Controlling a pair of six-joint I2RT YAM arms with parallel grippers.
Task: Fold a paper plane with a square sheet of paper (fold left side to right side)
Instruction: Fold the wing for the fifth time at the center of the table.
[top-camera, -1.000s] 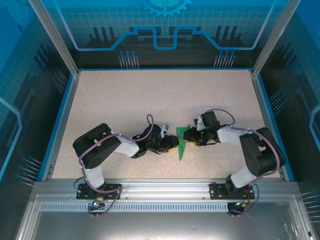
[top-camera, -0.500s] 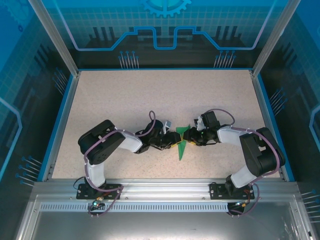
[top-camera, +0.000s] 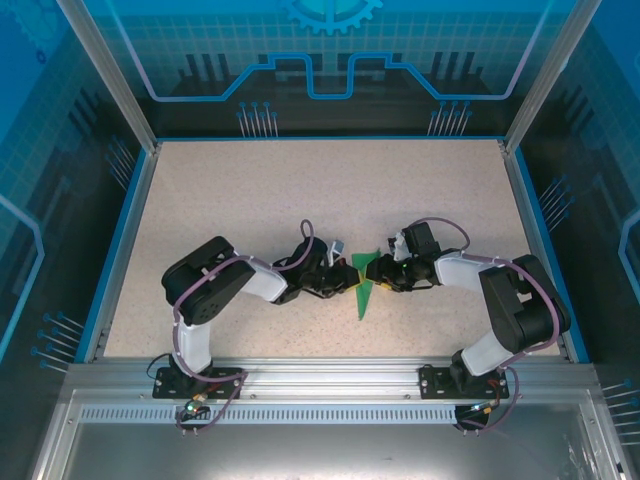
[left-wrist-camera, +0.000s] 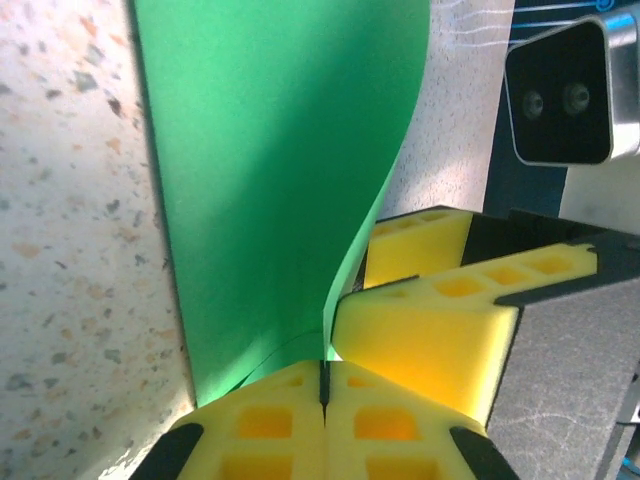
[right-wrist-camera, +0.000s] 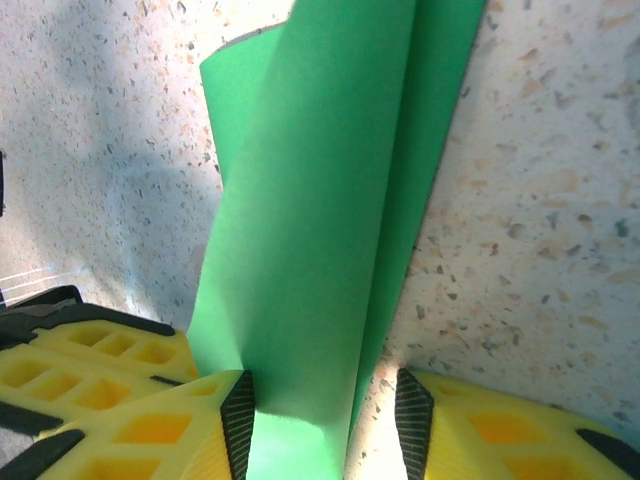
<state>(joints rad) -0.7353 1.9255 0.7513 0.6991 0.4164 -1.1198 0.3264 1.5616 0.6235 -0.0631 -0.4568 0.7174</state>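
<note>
The square sheet of paper (top-camera: 362, 291) is bright green and creased into a narrow pointed shape at the table's middle, tip toward the near edge. My left gripper (top-camera: 349, 279) comes in from the left, shut, and in the left wrist view (left-wrist-camera: 322, 385) its yellow pads pinch the raised edge of the paper (left-wrist-camera: 270, 150). From the right, my right gripper (top-camera: 377, 274) stands open. Its fingertips (right-wrist-camera: 238, 405) straddle a lifted flap of the paper (right-wrist-camera: 320, 200), with a gap on the right side. One right-gripper finger (left-wrist-camera: 430, 330) sits right against the left pads.
The speckled beige tabletop (top-camera: 300, 200) is bounded by a blue rim (top-camera: 122, 240) and slanted aluminium posts (top-camera: 105, 70) at the back corners. A metal rail (top-camera: 320, 375) carrying both arm bases runs along the near edge. The right wrist camera (left-wrist-camera: 565, 95) hangs close over the paper.
My left gripper slid right to the paper and shut on its raised edge. The right gripper stayed where it was, astride the flap.
</note>
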